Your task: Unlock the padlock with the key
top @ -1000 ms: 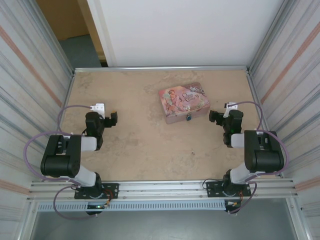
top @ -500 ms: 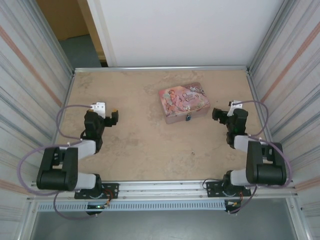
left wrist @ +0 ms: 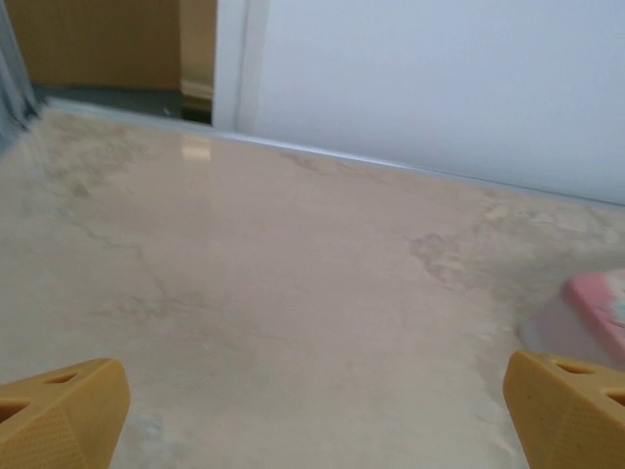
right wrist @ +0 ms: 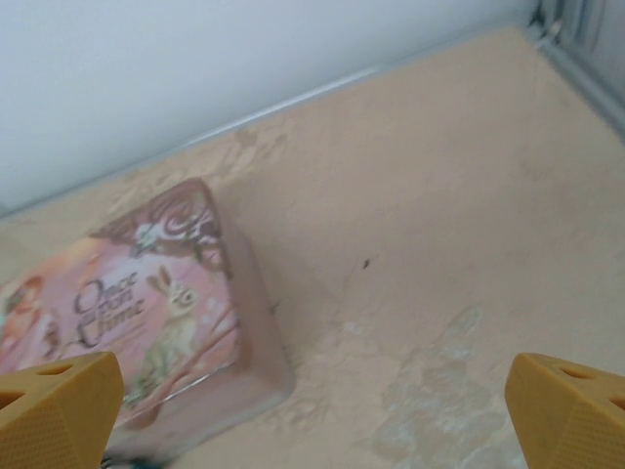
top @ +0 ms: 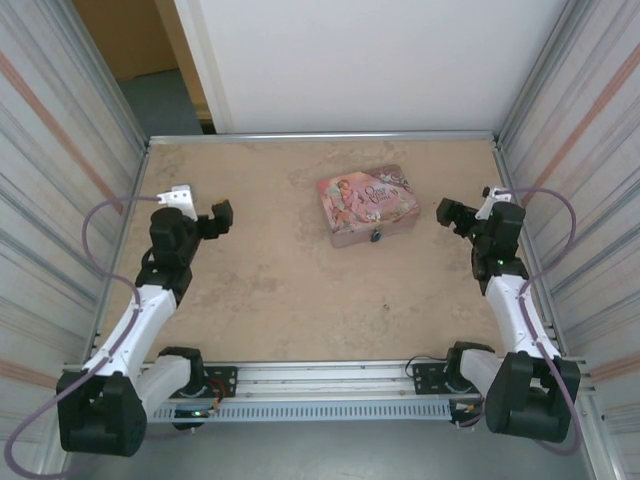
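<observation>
The tiny blue padlock (top: 377,236) hangs on the front side of a pink illustrated tin (top: 367,205) in the middle of the table. The key is out of view. My left gripper (top: 220,216) hovers well to the left of the tin, open, with bare table between its orange fingertips (left wrist: 61,418). My right gripper (top: 448,213) is just right of the tin, open and holding nothing. In the right wrist view the tin (right wrist: 146,313) lies ahead on the left and the right gripper (right wrist: 312,410) spans bare tabletop.
The beige stone-patterned tabletop (top: 280,290) is fenced by corrugated metal walls left (top: 60,180) and right (top: 580,170) and a white panel (top: 380,60) at the back. A corner of the tin (left wrist: 601,303) shows at the right of the left wrist view.
Both arms have risen, their elbows swinging back. The left gripper moved up and slightly forward, the right gripper up and to the right, away from the tin. Both stayed open.
</observation>
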